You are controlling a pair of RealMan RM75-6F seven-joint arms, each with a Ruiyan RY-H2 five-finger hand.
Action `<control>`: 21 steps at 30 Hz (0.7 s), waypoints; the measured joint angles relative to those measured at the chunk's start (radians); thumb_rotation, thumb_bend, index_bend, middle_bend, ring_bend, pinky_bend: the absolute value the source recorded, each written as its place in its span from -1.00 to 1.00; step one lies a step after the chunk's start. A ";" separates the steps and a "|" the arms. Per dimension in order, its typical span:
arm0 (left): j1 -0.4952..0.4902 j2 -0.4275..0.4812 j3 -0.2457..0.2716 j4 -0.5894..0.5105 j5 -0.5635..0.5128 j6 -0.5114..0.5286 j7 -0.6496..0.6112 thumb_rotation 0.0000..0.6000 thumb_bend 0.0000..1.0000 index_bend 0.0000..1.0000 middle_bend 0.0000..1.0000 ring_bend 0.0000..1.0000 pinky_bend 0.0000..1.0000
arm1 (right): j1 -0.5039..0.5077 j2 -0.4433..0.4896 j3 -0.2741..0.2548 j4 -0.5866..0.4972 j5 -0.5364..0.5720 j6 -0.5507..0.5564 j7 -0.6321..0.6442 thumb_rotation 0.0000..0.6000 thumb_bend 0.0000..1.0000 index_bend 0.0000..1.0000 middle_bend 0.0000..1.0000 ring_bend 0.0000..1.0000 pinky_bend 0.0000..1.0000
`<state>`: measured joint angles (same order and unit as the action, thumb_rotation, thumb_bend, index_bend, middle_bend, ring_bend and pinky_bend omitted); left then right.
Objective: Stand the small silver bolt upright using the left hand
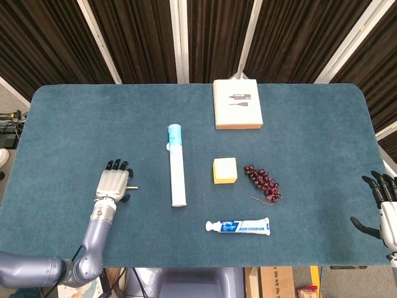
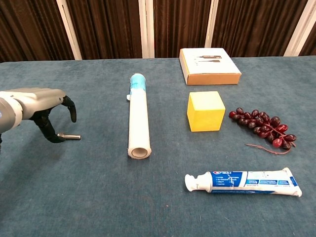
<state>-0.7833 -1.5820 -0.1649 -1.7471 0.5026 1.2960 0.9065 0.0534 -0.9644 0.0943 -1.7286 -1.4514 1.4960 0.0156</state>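
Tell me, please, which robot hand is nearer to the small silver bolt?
Left. The left robot hand hovers right over the bolt, fingers arched above its head end. The right robot hand hovers at the table's right edge.

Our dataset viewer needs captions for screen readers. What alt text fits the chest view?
The left robot hand arches, fingers apart, over a small silver bolt lying flat on a blue table. To its right lie a white tube, yellow cube, grapes, toothpaste and box.

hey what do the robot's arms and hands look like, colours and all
The left hand has a silver-grey back and black fingers, on a smooth bluish-grey arm with a silver-ringed wrist. The right hand looks alike: pale back, black fingers. A cable and small markings show on the left arm.
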 measured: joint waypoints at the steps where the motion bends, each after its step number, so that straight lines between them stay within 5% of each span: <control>1: -0.002 -0.005 0.001 0.005 0.002 0.000 0.001 1.00 -0.18 -0.24 -0.78 -1.00 -1.00 | 0.000 0.000 0.000 0.000 0.000 0.000 -0.001 1.00 -0.69 -0.67 -0.78 -0.88 -1.00; 21: 0.006 -0.129 0.029 0.148 0.089 0.007 -0.024 1.00 -0.12 -0.11 -0.73 -0.99 -1.00 | 0.004 -0.005 0.004 0.002 0.017 -0.014 -0.004 1.00 -0.69 -0.67 -0.78 -0.88 -1.00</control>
<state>-0.7768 -1.7105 -0.1359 -1.5989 0.5918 1.3026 0.8825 0.0579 -0.9697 0.0979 -1.7264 -1.4349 1.4819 0.0111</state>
